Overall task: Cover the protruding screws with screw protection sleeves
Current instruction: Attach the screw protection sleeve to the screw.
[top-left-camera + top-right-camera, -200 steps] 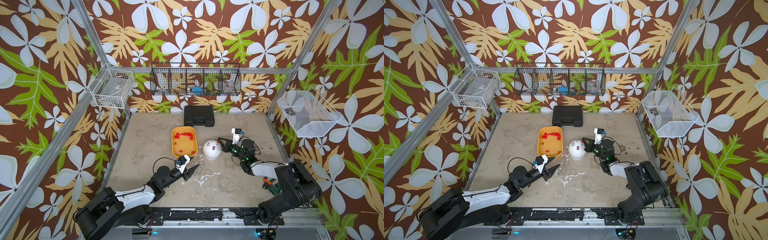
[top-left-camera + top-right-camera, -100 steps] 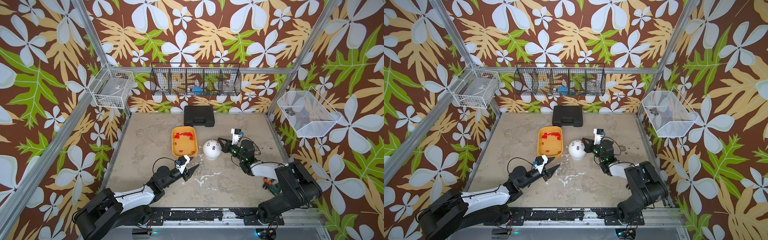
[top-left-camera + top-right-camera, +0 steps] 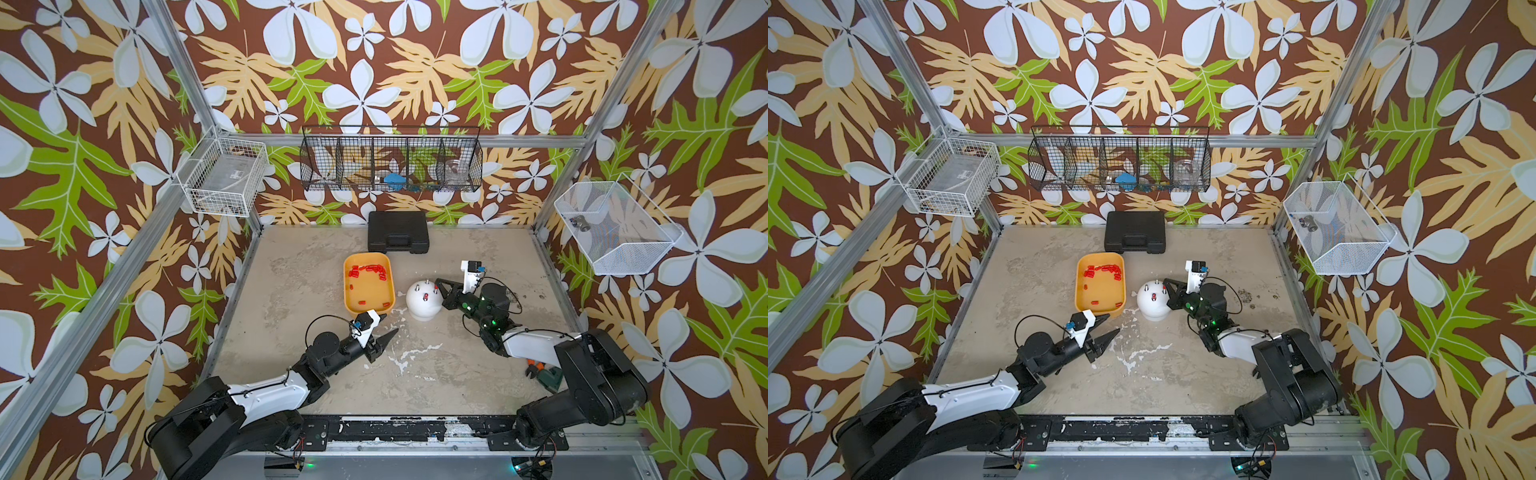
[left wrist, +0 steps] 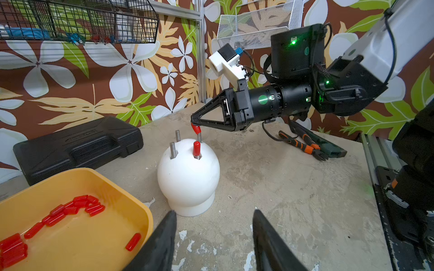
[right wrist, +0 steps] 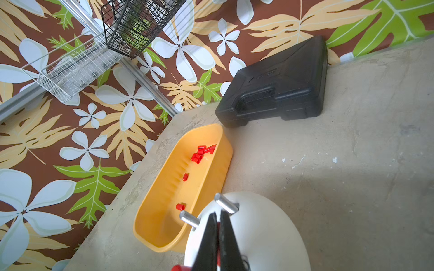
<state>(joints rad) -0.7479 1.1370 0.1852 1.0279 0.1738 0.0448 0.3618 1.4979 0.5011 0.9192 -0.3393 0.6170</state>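
Observation:
The white dome (image 3: 423, 305) (image 4: 187, 178) stands right of the yellow tray (image 3: 347, 291). One of its protruding screws wears a red sleeve (image 4: 196, 148) (image 3: 425, 296). Two screws (image 4: 173, 150) (image 4: 178, 135) (image 5: 226, 203) stand bare. My right gripper (image 4: 195, 124) (image 3: 436, 284) (image 5: 218, 214) is shut on another screw protection sleeve (image 4: 196, 129), held tilted at the tip of the right screw (image 4: 199, 138). My left gripper (image 3: 390, 325) (image 4: 214, 212) rests open and empty well above the table, in front of the tray and dome. Several loose sleeves (image 3: 370, 270) (image 4: 79, 206) lie in the tray.
A black case (image 3: 398, 231) sits at the back wall. Pliers (image 4: 305, 145) (image 3: 540, 370) lie near the right arm's base. Wire baskets (image 3: 390, 164) hang on the back and side walls.

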